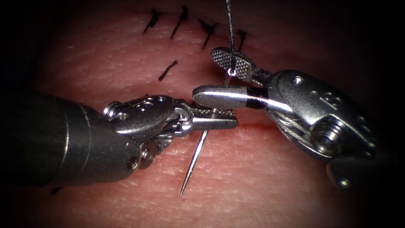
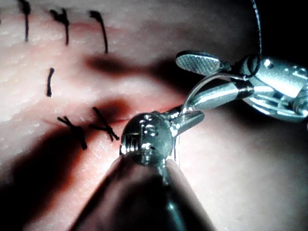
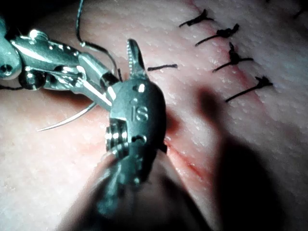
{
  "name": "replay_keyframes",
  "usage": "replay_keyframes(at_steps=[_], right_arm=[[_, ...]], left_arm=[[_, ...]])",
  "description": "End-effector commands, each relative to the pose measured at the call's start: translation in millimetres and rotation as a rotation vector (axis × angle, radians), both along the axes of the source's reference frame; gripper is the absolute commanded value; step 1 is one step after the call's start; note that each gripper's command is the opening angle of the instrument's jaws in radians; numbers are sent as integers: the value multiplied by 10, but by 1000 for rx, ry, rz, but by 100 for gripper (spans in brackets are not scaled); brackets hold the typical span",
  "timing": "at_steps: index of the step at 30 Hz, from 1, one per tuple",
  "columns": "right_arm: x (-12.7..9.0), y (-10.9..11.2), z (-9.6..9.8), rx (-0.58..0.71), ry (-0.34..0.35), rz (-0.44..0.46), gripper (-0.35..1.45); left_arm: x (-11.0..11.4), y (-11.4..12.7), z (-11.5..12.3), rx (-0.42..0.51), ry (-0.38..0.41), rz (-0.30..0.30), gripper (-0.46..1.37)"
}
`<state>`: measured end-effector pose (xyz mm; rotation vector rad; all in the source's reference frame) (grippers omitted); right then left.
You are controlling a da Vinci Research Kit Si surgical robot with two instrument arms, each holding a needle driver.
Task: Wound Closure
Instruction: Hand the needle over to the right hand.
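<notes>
Needle (image 1: 194,162) clamped in left tool (image 1: 213,118) at mid-curve, fingers together on it, point slanting free toward 7 o'clock above tissue (image 1: 253,181), not in it. Blunt end rising toward 1 o'clock, between right tool's (image 1: 219,80) fingers, spread apart and closed on nothing. Thread (image 1: 230,25) running from that end to 12 o'clock, across upper finger. Probably held so for a handover, judging by right tool bracketing the blunt end. Cut (image 1: 261,124) just behind both tools; finished stitches (image 1: 181,21) at 12 o'clock.
</notes>
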<state>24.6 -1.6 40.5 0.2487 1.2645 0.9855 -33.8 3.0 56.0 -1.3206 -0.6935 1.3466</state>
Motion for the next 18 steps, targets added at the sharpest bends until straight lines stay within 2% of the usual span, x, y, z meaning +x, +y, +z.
replay_keyframes(at_steps=[1, 6, 8, 11, 18], right_arm=[[0, 0, 0, -1, -3, 4, 60], [0, -2, 1, -2, -10, 10, 38], [0, -2, 1, -2, -10, 11, 18], [0, -2, 1, -2, -10, 10, -35], [-1, -3, 0, -2, -19, 20, -35]], left_arm=[[0, 0, 0, -1, -3, 0, -35], [0, -1, -1, -2, -2, -10, -35], [0, -1, -1, -2, -4, -13, -35], [0, -1, -2, -2, -4, -13, -35], [0, -2, -3, -3, -7, -18, -35]])
